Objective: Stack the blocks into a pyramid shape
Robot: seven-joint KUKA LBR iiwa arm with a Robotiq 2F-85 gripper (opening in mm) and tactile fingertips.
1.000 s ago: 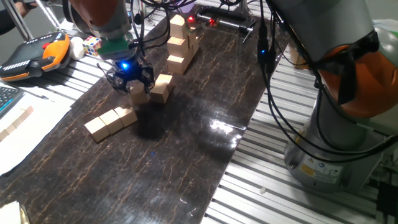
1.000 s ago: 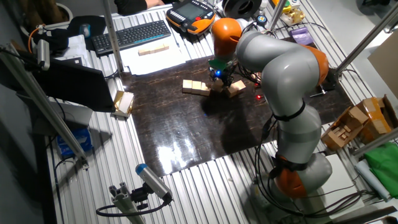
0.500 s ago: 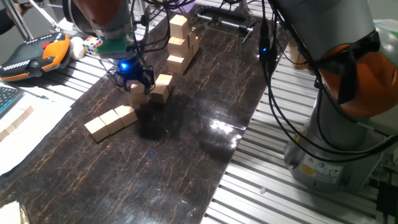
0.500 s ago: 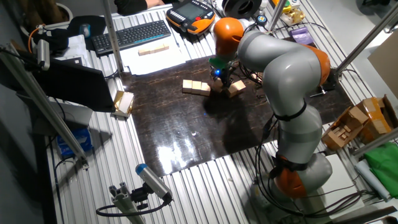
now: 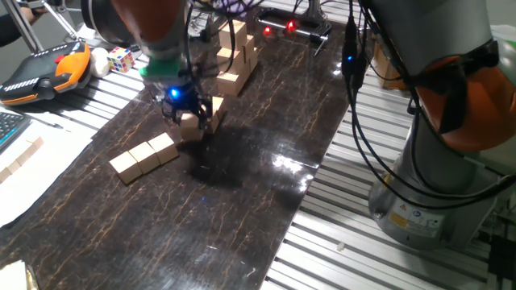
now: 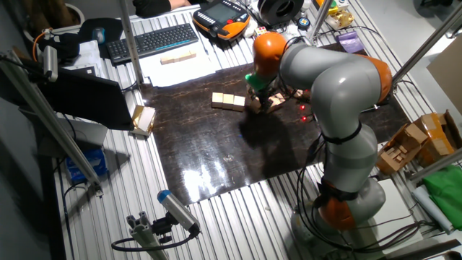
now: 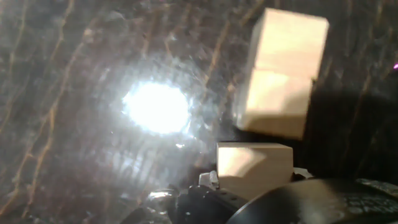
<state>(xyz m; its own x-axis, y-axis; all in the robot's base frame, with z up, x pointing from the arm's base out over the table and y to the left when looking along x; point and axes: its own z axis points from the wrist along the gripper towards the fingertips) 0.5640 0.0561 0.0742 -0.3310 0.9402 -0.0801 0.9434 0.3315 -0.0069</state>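
Observation:
My gripper is shut on one tan block low over the dark mat. In the hand view that block sits at the bottom between the fingers. Just behind it, touching or nearly so, stand two more tan blocks, large in the hand view. A row of three blocks lies flat to the left of the gripper and shows as a short line from the other side. A stepped pile shows.
A taller tower of wooden cubes stands at the mat's far end. A small multicoloured puzzle cube and an orange pendant lie at the left. The arm's base fills the right side.
The gripper has shifted a little to the right with the block in it, closer to the blocks behind. The row of three has not moved.

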